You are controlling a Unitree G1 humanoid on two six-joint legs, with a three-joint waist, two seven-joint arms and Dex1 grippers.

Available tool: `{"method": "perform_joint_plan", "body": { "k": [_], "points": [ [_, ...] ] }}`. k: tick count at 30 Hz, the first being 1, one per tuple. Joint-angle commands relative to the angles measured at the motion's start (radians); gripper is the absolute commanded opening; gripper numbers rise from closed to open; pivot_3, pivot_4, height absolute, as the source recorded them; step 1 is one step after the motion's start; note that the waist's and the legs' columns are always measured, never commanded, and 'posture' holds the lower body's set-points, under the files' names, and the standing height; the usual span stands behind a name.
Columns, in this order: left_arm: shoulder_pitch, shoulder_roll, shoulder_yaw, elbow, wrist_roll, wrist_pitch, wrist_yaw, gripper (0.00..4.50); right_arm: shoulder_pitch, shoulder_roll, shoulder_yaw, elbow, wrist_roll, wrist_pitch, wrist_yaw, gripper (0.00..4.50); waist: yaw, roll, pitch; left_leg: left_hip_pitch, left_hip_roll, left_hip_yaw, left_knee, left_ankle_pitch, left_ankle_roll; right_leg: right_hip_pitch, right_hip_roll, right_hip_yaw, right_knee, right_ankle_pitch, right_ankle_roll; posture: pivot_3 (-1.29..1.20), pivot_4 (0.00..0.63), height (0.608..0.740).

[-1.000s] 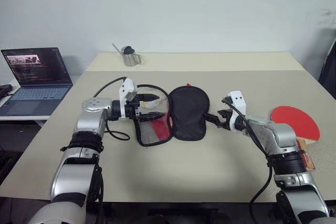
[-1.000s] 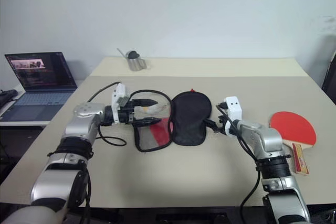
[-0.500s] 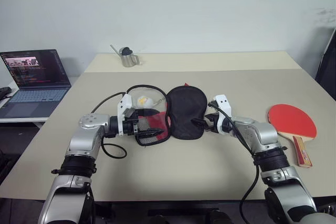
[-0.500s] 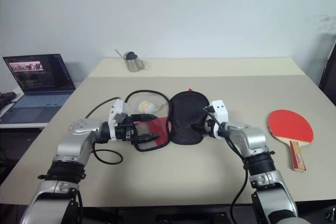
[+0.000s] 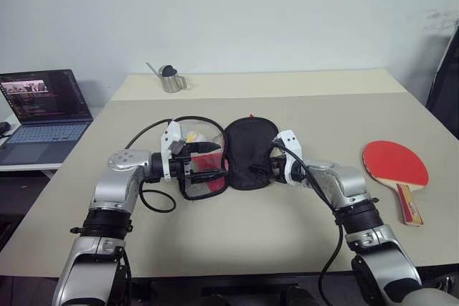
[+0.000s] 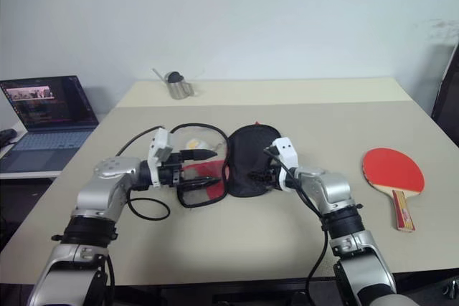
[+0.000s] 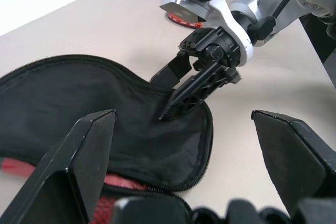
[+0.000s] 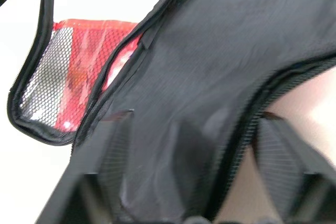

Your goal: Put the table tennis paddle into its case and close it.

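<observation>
Right hand (image 7: 186,85): fingers part-spread, tips pressed on the black lining at the near right edge of the case (image 5: 247,152); I cannot tell whether fabric is pinched. Left hand (image 5: 203,161): fingers wide apart, holding nothing, over the case's mesh-and-red left flap. Case lies unzipped, spread flat mid-table (image 5: 237,241). Table tennis paddle (image 5: 396,166) rests well apart to the right, red face up, handle toward the near edge. Metal cup (image 5: 170,79) stands at the table's far left; laptop (image 5: 41,109) sits open on a side desk.

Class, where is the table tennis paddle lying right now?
The table tennis paddle lies flat on the table's right side, apart from the case.
</observation>
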Motion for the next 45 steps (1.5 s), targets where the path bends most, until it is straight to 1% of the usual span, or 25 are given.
{"method": "perform_joint_plan", "body": {
  "k": [1,7,15,19,26,32,36,42,45],
  "points": [
    [-0.032,-0.004,0.001,0.010,-0.012,-0.022,0.004,4.50,-0.016,0.006,-0.035,-0.017,-0.007,-0.025,-0.021,2.19,0.000,0.000,0.000,0.000,0.000,0.000,0.000,0.000,0.000,0.000,0.000,0.000,0.000,0.000,0.000,0.00,0.150,0.740],
    [-0.032,-0.010,-0.007,0.021,-0.008,-0.036,-0.002,4.50,0.064,-0.030,-0.103,-0.112,0.010,0.055,-0.065,0.05,0.001,0.000,0.000,-0.001,0.000,0.000,0.000,0.000,0.000,0.000,0.000,0.000,-0.001,0.000,0.000,0.00,0.150,0.740],
    [-0.028,-0.023,-0.033,0.010,-0.017,-0.030,-0.018,4.50,0.242,-0.043,-0.270,-0.465,0.110,0.314,-0.167,0.02,0.009,0.000,0.000,-0.002,0.000,0.001,0.000,0.000,0.000,-0.001,0.000,0.000,-0.001,0.000,0.000,0.00,0.150,0.740],
    [-0.041,-0.047,-0.059,0.016,-0.022,-0.023,-0.040,4.50,0.322,-0.026,-0.396,-0.648,0.155,0.451,-0.236,0.02,0.018,0.000,0.000,-0.002,0.001,0.000,0.000,0.000,0.000,-0.001,0.000,0.000,-0.001,0.000,0.000,0.00,0.150,0.740],
    [-0.063,-0.096,-0.099,0.009,-0.041,0.008,-0.077,4.50,0.398,0.012,-0.538,-0.843,0.170,0.589,-0.309,0.02,0.018,0.000,0.000,-0.002,0.001,0.001,0.000,0.000,0.000,-0.001,-0.001,0.000,-0.001,0.000,0.000,0.00,0.150,0.740],
    [-0.096,-0.145,-0.127,0.033,-0.036,-0.009,-0.090,4.50,0.420,0.011,-0.624,-0.894,0.154,0.633,-0.323,0.02,0.018,0.000,0.000,-0.003,0.001,0.002,0.000,0.000,0.000,-0.001,-0.001,0.000,-0.001,0.000,0.000,0.00,0.150,0.740],
    [-0.115,-0.180,-0.134,0.049,-0.034,-0.020,-0.084,4.50,0.423,-0.029,-0.657,-0.888,0.149,0.642,-0.311,0.02,0.019,0.000,0.000,-0.003,0.001,0.002,0.000,0.000,0.000,-0.001,-0.001,0.000,-0.001,0.000,0.000,0.00,0.150,0.740],
    [-0.103,-0.193,-0.136,0.039,-0.032,-0.024,-0.079,4.50,0.432,-0.090,-0.645,-0.867,0.158,0.645,-0.284,0.02,0.018,0.000,0.000,-0.003,0.001,0.003,0.000,0.000,0.000,-0.001,-0.001,0.000,-0.002,0.000,0.000,0.00,0.150,0.740],
    [-0.101,-0.195,-0.135,0.034,-0.032,-0.024,-0.072,4.50,0.425,-0.120,-0.614,-0.831,0.159,0.635,-0.263,0.02,0.018,0.000,0.000,-0.003,0.001,0.004,0.000,0.000,0.000,-0.001,-0.001,0.000,-0.002,-0.001,0.000,0.00,0.150,0.740]
  ]
}}
